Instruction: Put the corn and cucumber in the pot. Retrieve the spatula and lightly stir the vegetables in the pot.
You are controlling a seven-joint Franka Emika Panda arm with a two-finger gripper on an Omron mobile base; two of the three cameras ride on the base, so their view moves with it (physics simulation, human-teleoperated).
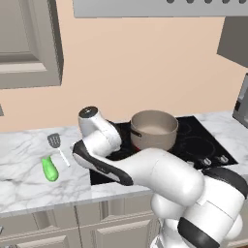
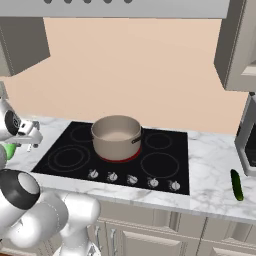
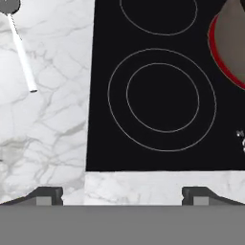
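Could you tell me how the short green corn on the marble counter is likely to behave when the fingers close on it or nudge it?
The corn is plump with rounded ends, so a sideways nudge would probably roll it across the smooth counter. Its glossy skin suggests it may slip in a shallow pinch. It looks stiff, so it should lift without sagging. The spatula lies close beside the corn and might get bumped.

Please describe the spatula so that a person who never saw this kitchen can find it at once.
Start at the black cooktop and move left onto the marble counter. The spatula lies there, just behind the bright green corn. Its grey slotted head and thin white handle set it apart from that plump green neighbour.
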